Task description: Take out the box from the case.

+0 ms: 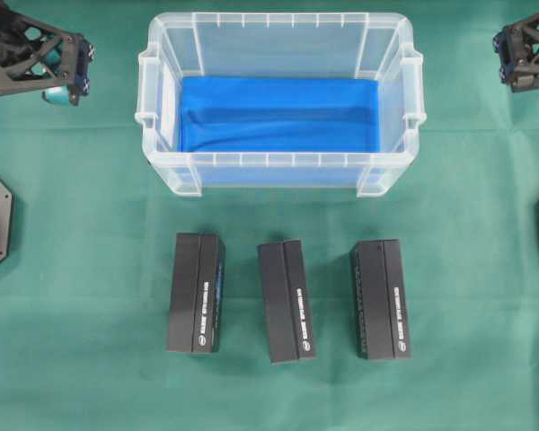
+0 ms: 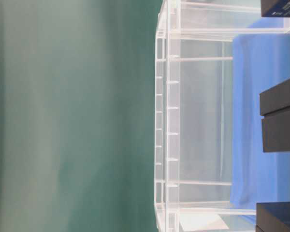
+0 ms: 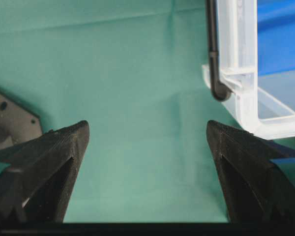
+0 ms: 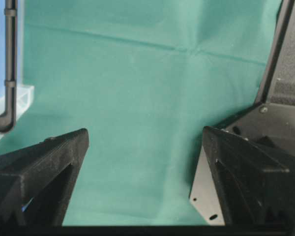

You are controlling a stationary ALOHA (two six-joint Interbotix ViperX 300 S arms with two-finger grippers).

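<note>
Both hands wide open, empty: left hand (image 3: 147, 142), right hand (image 4: 145, 142), parked above table (image 1: 72, 359) beside case (image 1: 278, 168). Three boxes: left box (image 1: 196, 293), middle box (image 1: 286, 300), right box (image 1: 380, 298) on table before case. Case holds only blue cloth (image 1: 278, 114). Removal looks done; no grasp needed next.

Left arm: positioned at the upper left corner of the overhead view, wrist assembly raised above the surface. Left gripper (image 3: 147, 147): jaws spread wide, nothing between the fingers (image 3: 49, 167); both black fingers visible in the wrist view, pointing down at the surface.

Right arm: positioned at the upper right corner of the overhead view, only partly in frame. Right gripper (image 4: 145, 147): jaws likewise spread wide, holding nothing; fingers (image 4: 246, 172) point downward.
</note>
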